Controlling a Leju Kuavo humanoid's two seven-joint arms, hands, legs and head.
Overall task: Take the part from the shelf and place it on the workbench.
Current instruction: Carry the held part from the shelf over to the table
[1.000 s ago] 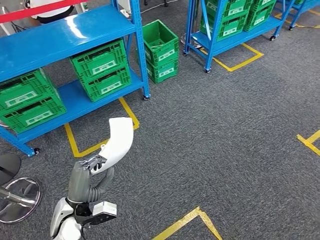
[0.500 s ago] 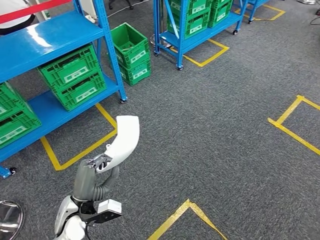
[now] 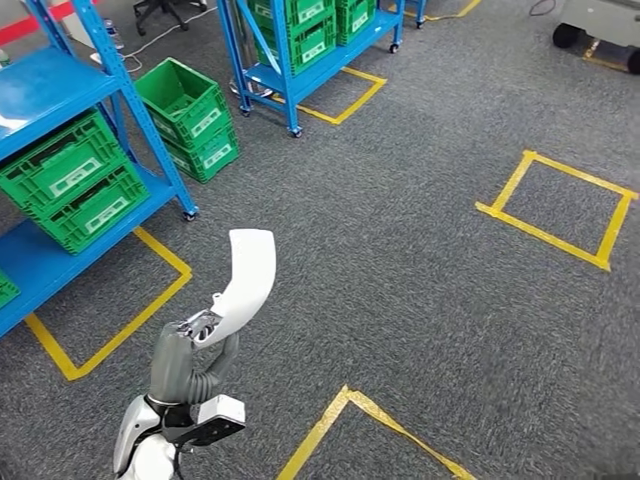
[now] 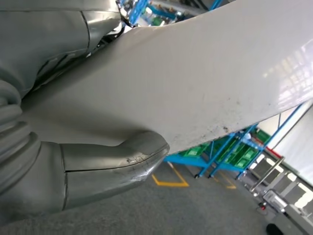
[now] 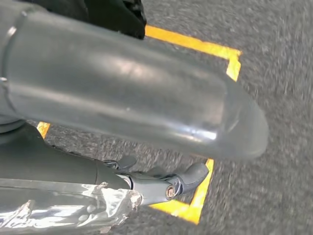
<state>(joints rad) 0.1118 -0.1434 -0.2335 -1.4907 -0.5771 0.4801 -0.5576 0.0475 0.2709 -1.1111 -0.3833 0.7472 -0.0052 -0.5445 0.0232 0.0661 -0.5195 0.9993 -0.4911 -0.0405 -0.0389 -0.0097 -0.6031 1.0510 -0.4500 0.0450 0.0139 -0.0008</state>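
Note:
My left hand (image 3: 185, 350) grips the lower end of a white curved part (image 3: 247, 275) and holds it up over the grey carpet, low on the left in the head view. In the left wrist view the part (image 4: 207, 83) lies broad and pale across the hand, with the grey thumb (image 4: 110, 166) pressed under it. The blue shelf (image 3: 45, 85) stands to the far left. My right hand (image 5: 110, 122) hangs over the floor with its thumb and dark fingers (image 5: 181, 181) apart and nothing in them.
Green crates (image 3: 79, 185) sit on the blue shelf, and two more green crates (image 3: 192, 115) are stacked on the floor beside it. A second blue rack (image 3: 302, 45) stands at the back. Yellow tape squares (image 3: 562, 205) mark the carpet; another tape corner (image 3: 362, 415) lies close ahead.
The whole picture has shifted: the camera has swung to the right, so the shelves slid left and a yellow tape square came into view. The left hand still holds the white part.

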